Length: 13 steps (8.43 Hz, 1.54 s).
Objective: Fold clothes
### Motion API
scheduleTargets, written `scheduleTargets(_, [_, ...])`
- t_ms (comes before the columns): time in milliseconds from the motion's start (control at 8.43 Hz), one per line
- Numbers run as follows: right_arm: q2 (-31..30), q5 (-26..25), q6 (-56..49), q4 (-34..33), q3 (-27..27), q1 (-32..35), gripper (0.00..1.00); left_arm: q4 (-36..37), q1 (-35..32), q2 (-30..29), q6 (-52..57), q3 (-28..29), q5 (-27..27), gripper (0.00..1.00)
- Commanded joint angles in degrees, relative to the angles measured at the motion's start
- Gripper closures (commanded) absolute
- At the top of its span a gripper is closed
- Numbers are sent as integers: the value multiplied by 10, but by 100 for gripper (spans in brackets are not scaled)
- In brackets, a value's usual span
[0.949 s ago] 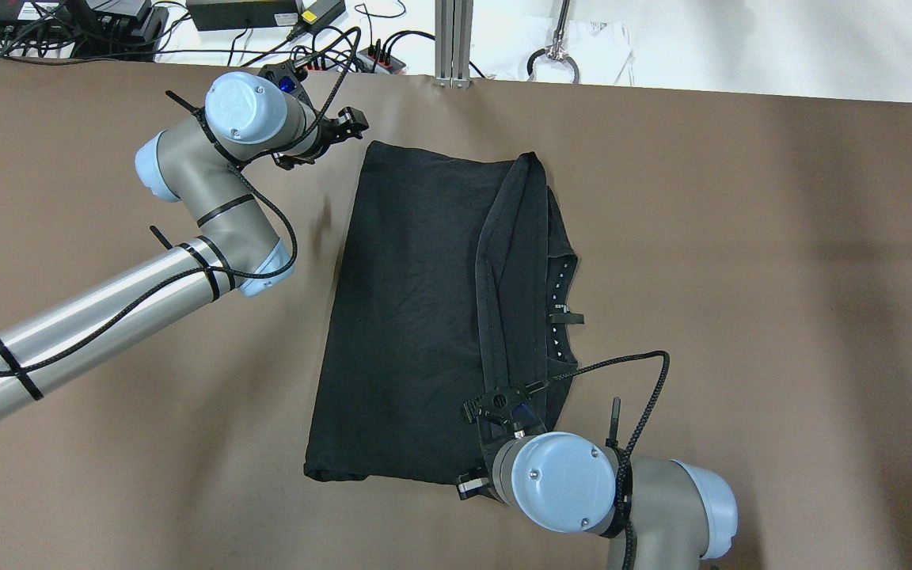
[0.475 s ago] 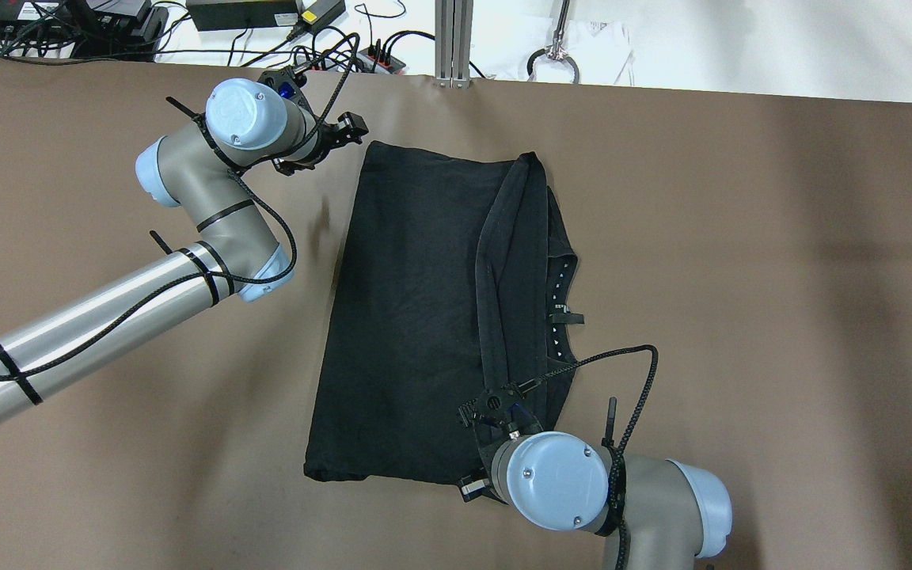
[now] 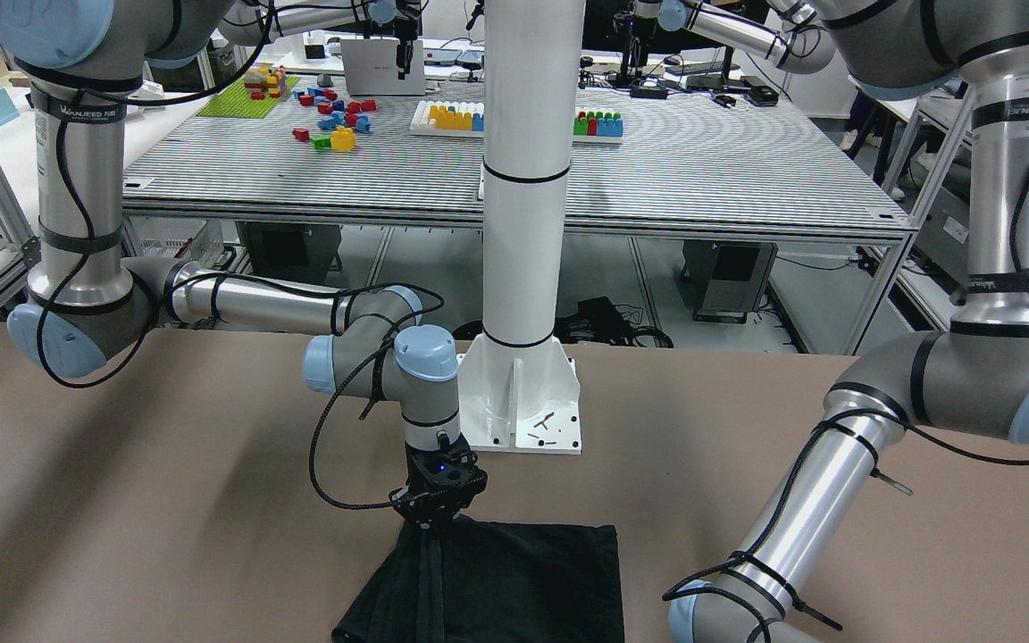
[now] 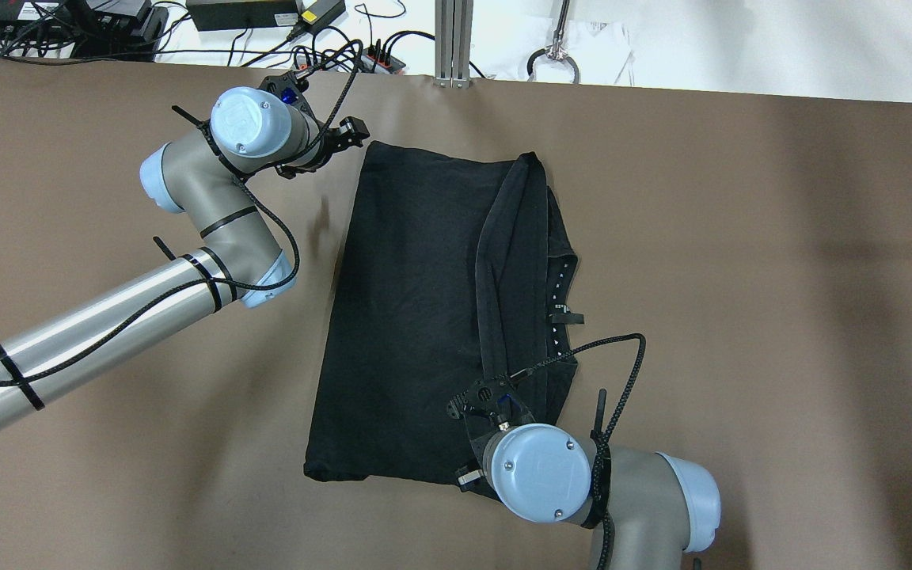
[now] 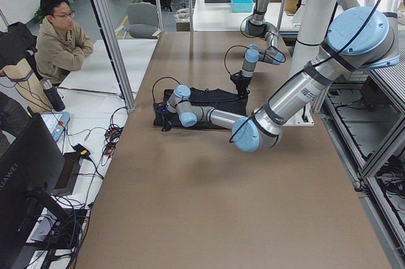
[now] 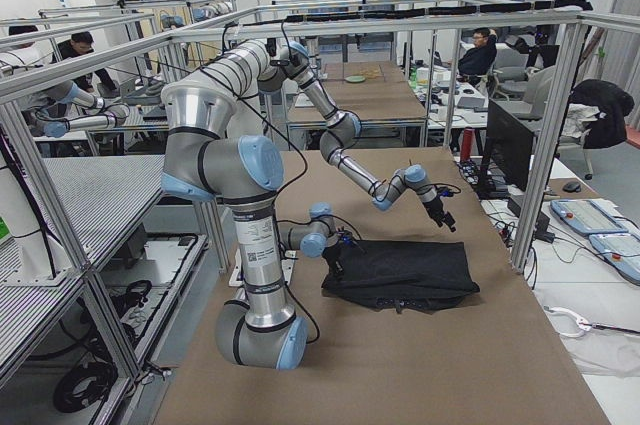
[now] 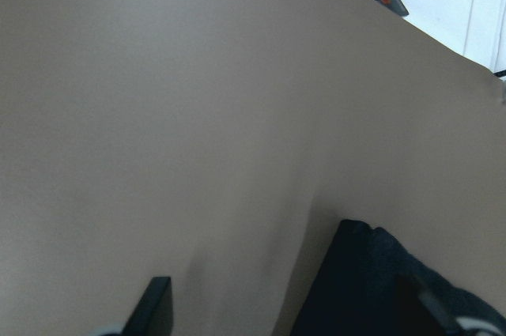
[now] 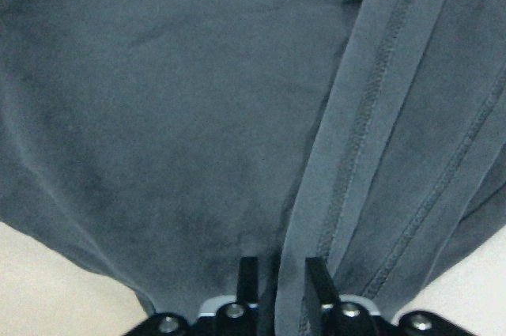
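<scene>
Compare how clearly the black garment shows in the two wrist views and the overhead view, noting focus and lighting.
Right wrist view: the black garment reads washed-out blue-grey, hem stitching crisp. Left wrist view: soft throughout, the garment only a dark blurred corner. Overhead view: the garment is near-solid black, creases faint; broad soft shadows band the table.

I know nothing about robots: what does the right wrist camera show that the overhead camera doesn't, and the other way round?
Only the right wrist view: the stitching along the folded band, seen close up, and the right gripper part open over its edge. Only the overhead view: the whole black garment, the left gripper beside its far corner and off the cloth, and cables beyond the table's far edge. Both: the dark fabric, the band, and the brown table.
</scene>
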Motion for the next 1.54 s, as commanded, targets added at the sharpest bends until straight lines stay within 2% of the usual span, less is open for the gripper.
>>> scheduleTargets(0, [3, -17, -8, -6, -14, 0, 67, 0, 2, 0, -5, 0, 4, 0])
scheduleTargets(593, [15, -26, 0, -6, -27, -5, 68, 0, 2, -1, -8, 0, 4, 0])
scheduleTargets(712, [15, -26, 0, -6, -29, -5, 81, 0, 2, -1, -8, 0, 4, 0])
scheduleTargets(831, [12, -26, 0, -6, -28, -4, 100, 0, 2, -1, -10, 0, 4, 0])
scheduleTargets(1187, [11, -19, -8, -8, -24, 9, 100, 1, 2, -1, -10, 0, 4, 0])
scheduleTargets(1305, [5, -15, -9, -9, -12, 15, 100, 1, 2, -1, -10, 0, 4, 0])
scheduleTargets(1424, [-27, 11, -11, -14, 24, 27, 100, 1, 2, -1, -10, 0, 4, 0])
